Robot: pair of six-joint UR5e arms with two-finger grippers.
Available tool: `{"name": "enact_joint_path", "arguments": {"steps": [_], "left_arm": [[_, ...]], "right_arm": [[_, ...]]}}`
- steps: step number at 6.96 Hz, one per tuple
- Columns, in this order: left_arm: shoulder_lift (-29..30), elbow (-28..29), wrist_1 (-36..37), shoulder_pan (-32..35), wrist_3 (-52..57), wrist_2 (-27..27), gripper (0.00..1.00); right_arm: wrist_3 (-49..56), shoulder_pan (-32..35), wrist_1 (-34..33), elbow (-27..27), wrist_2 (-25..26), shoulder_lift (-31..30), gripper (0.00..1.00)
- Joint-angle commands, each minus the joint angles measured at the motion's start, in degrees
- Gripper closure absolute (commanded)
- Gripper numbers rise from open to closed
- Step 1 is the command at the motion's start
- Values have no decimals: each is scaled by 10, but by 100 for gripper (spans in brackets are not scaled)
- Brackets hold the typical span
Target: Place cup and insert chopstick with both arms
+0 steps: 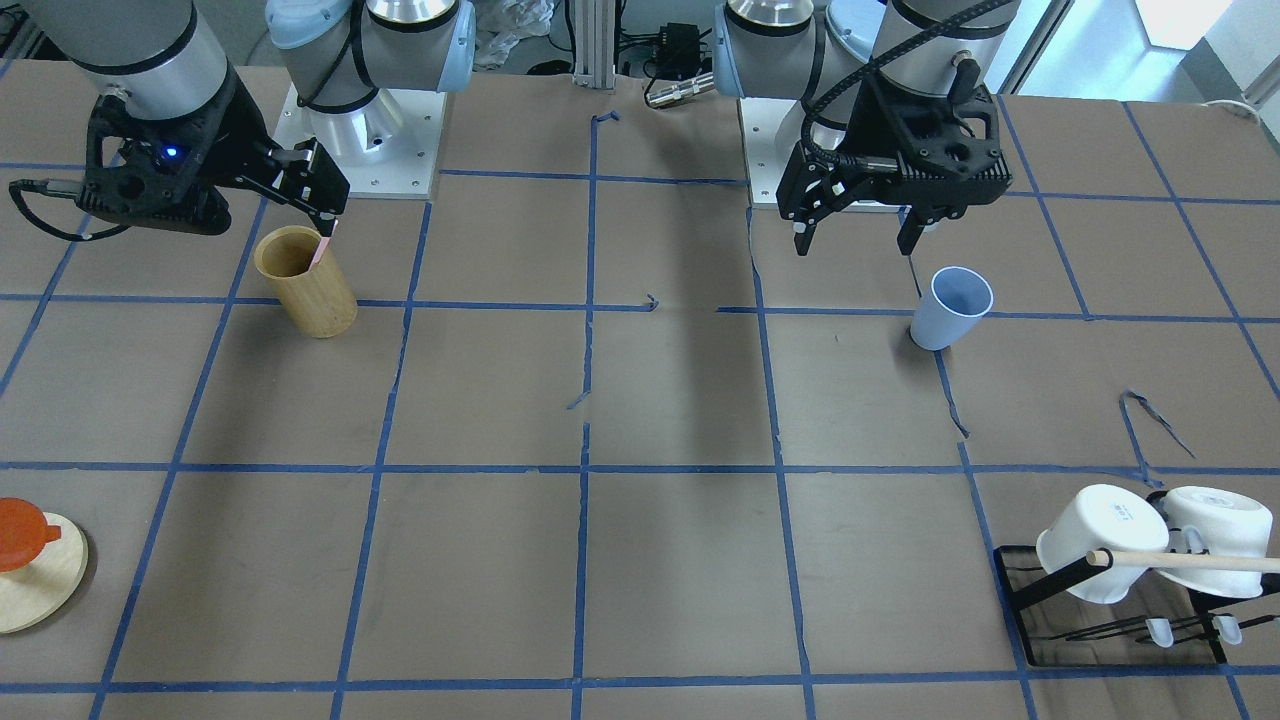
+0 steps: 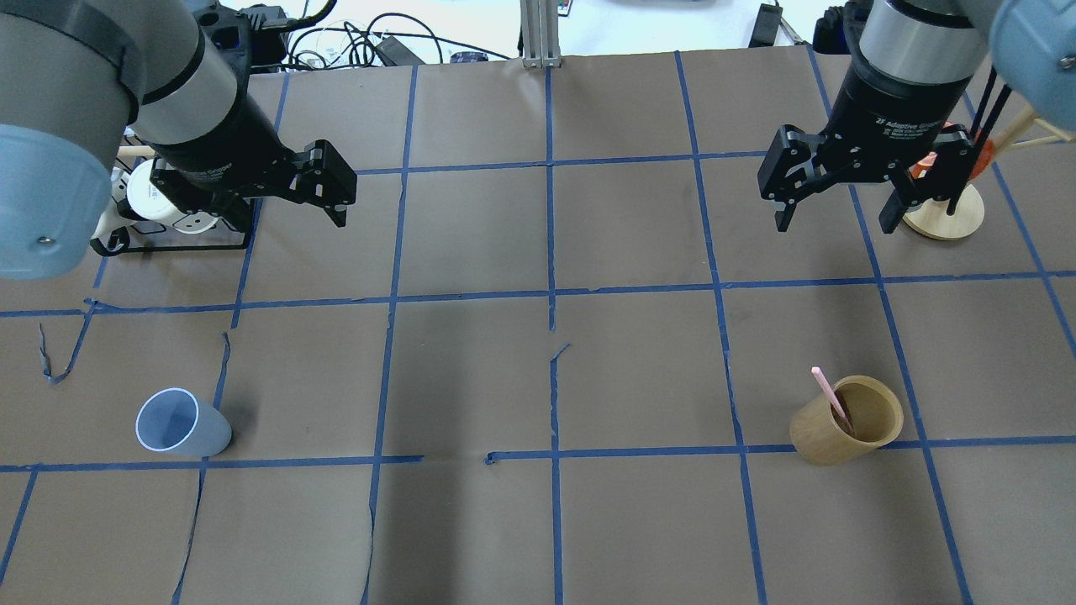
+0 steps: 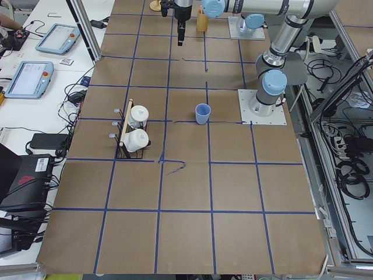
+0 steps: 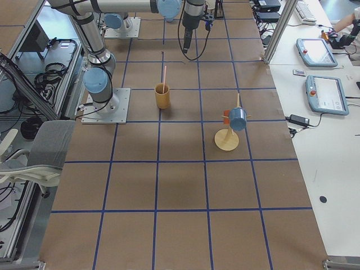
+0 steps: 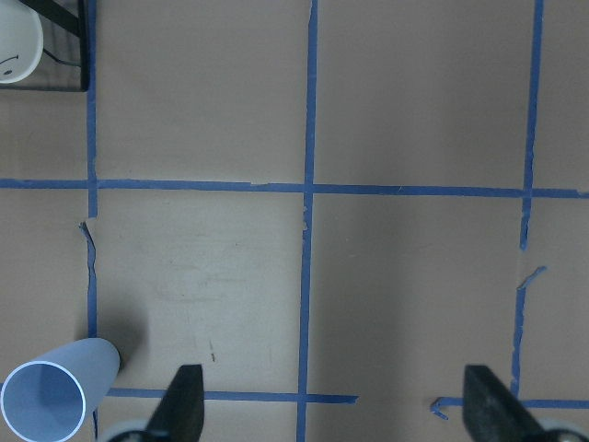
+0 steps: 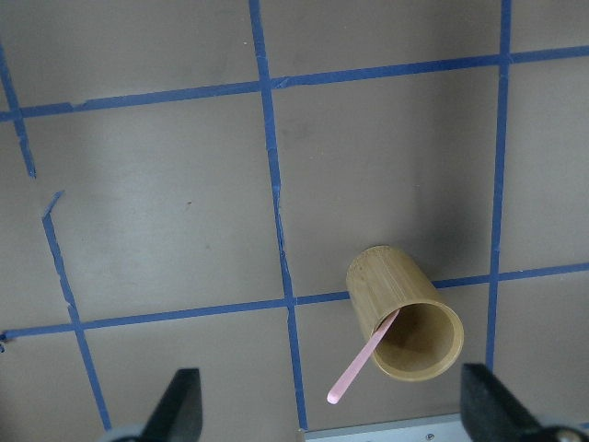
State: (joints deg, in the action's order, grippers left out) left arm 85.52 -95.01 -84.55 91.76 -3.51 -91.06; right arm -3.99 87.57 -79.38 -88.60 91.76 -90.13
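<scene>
Left pincer (image 1: 855,245) aloft, jaws spread, pointing down; right pincer (image 2: 834,225) likewise

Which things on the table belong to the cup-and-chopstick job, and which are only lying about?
Job: blue cup, pink chopstick, left gripper, right gripper.

Lying about: bamboo holder (the chopstick stands in it), white mugs on the black rack, round wooden stand.

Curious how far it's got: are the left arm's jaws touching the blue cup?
Apart. The left wrist view shows the cup standing outside the open left gripper, table showing between them.
</scene>
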Motion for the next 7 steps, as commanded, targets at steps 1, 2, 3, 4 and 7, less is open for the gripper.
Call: {"name": "enact_joint_path", "arguments": {"steps": [1,2,3,4,7], "left_arm": [[0,0,0,0,0,0,0],[-1,0,0,0,1,0,0],[-1,0,0,0,1,0,0],[-1,0,0,0,1,0,0],[-1,-1,-1,0,1,0,0]], "right_arm": [[-4,-28,4,-10,0,0,0],[-3,-54,20,-16,-3,0,0],[0,-79,40,-17,-6,0,0],[0,-97,61,-19,-11,0,0],[-5,-124,70,-45,-11,0,0]]}}
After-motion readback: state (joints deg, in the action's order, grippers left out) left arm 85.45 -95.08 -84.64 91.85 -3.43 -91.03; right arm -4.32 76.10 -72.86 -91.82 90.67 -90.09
